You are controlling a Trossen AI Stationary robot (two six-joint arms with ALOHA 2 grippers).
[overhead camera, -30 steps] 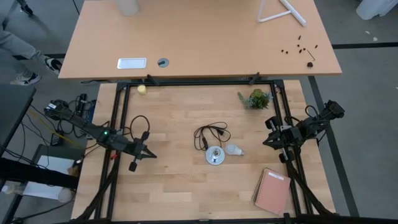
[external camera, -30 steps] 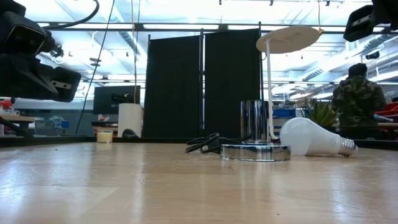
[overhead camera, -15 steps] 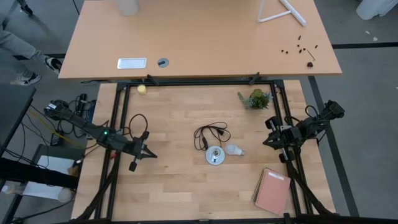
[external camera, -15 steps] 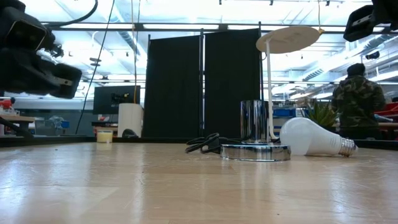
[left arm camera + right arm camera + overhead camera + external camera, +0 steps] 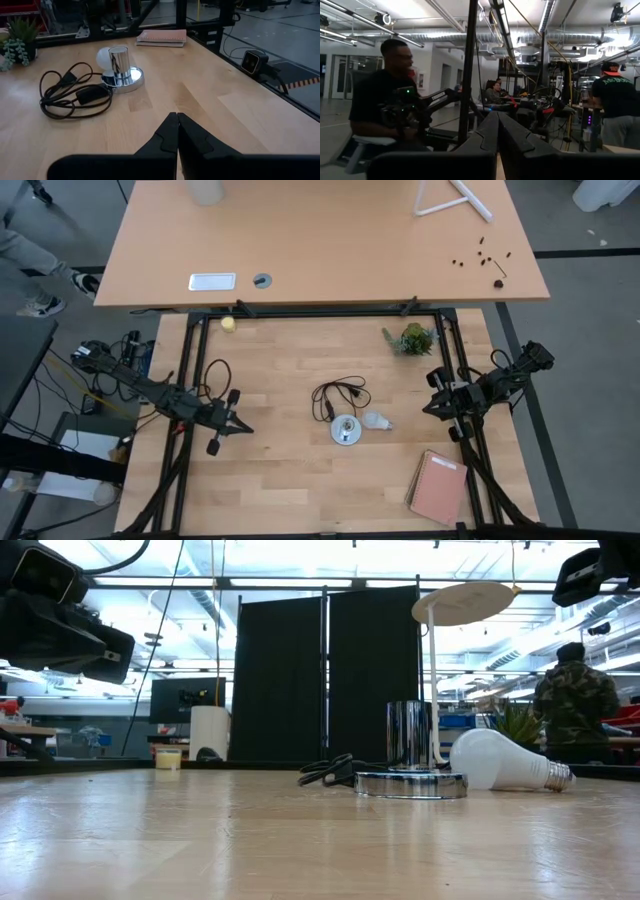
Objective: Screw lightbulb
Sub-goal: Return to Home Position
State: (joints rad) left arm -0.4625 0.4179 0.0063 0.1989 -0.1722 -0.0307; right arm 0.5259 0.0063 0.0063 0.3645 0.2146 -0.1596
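Observation:
The white lightbulb [image 5: 375, 420] lies on its side on the table, its grey screw base [image 5: 558, 777] pointing away from the round silver socket disc [image 5: 346, 430], which stands right beside it with its upright chrome socket [image 5: 408, 735]. The bulb also shows behind the socket in the left wrist view [image 5: 103, 56]. The black cord [image 5: 338, 395] lies coiled beyond the disc. My left gripper [image 5: 243, 430] is shut and empty, above the table's left part, pointing toward the disc. My right gripper [image 5: 428, 408] is shut and empty at the table's right edge.
A pink notebook [image 5: 438, 486] lies at the near right. A small potted plant [image 5: 411, 338] stands at the far right, a short yellowish cylinder [image 5: 228, 323] at the far left. People show in the room beyond the table. Bare wood [image 5: 280, 470] lies between the left gripper and the disc.
My left gripper has risen a little and eased slightly toward the table's right; it stays shut. The bulb, disc and cord have kept still.

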